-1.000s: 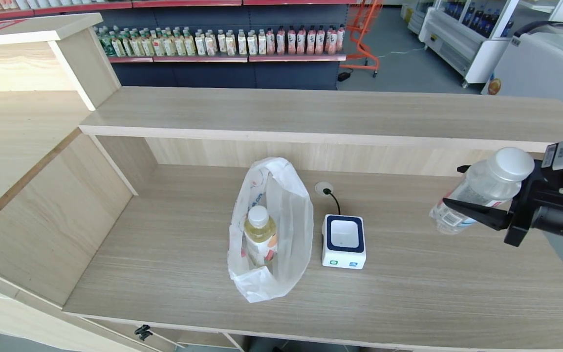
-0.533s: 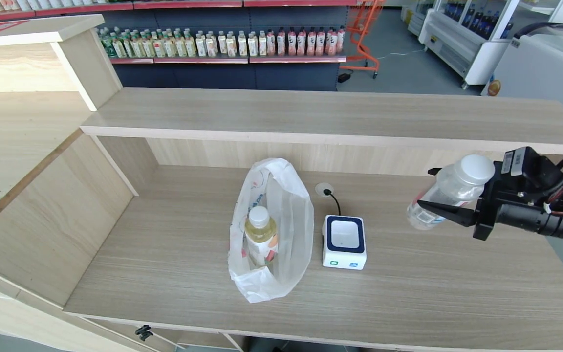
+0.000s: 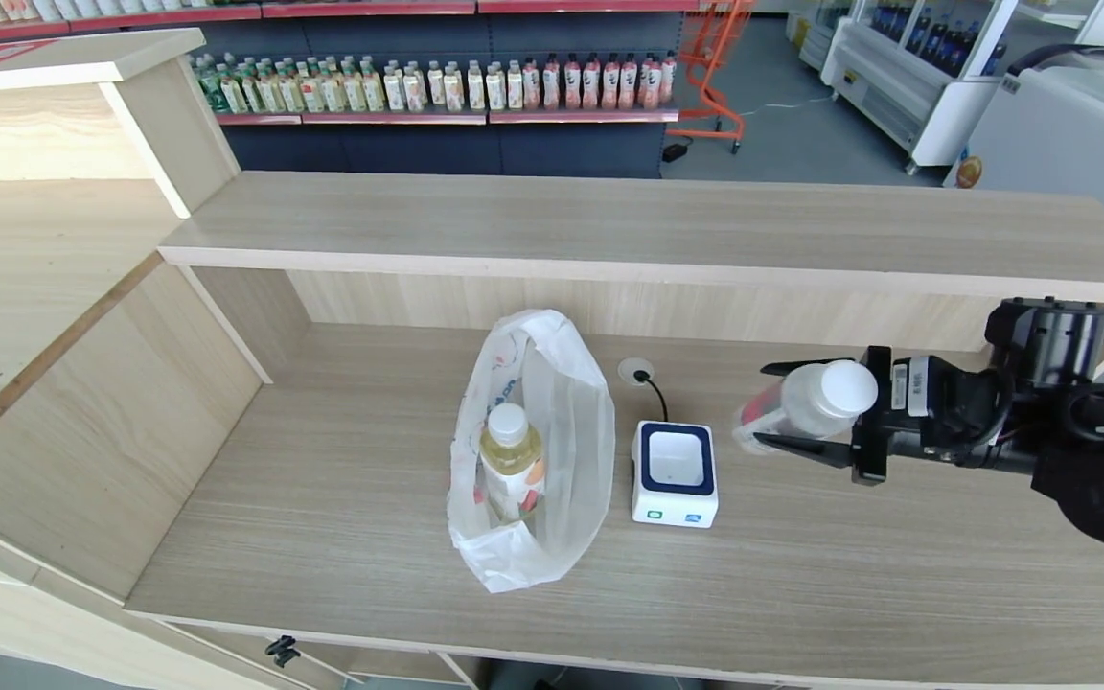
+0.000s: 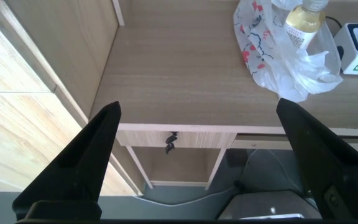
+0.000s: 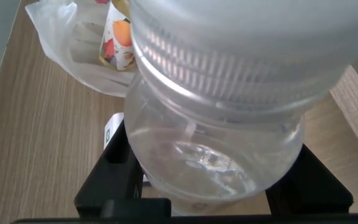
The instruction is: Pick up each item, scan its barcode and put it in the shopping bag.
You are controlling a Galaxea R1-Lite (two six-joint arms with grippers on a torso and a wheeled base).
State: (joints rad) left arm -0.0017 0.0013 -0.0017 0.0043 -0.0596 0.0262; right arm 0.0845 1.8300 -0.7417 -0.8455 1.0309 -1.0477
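On the wooden counter [image 3: 801, 575], a shopping bag [image 3: 566, 431] is set beside the barcode scanner [image 3: 674, 460]. A clear bottle [image 3: 806, 402] is clamped by the right gripper [image 3: 763, 404]; the left gripper [image 4: 199, 107] is spread apart.
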